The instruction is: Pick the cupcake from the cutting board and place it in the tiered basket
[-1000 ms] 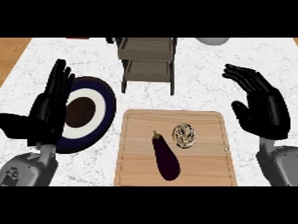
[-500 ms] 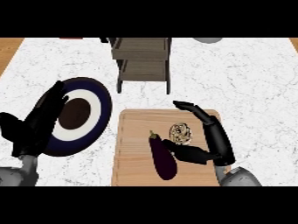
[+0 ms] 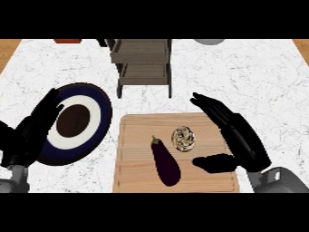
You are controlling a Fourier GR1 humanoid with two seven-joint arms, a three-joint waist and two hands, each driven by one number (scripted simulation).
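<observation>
The cupcake (image 3: 184, 138), pale with brown swirls, sits on the wooden cutting board (image 3: 137, 181) near its middle. My right hand (image 3: 235, 132) is open just right of the cupcake, fingers stretched toward the far edge of the board and thumb lying near the board's front right; it does not touch the cupcake. The tiered basket (image 3: 143, 63), grey-brown with two shelves, stands beyond the board at the counter's far middle. My left hand (image 3: 28, 133) rests open at the lower left, over the edge of a plate.
A dark purple eggplant (image 3: 164, 162) lies on the board left of the cupcake. A dark blue and white plate (image 3: 98, 108) with a brown centre lies left of the board. A red object (image 3: 68, 41) and a grey bowl (image 3: 210, 41) sit at the far edge.
My right hand has swung in from the counter's right to the board and now stands beside the cupcake. The left hand shifted slightly lower over the plate.
</observation>
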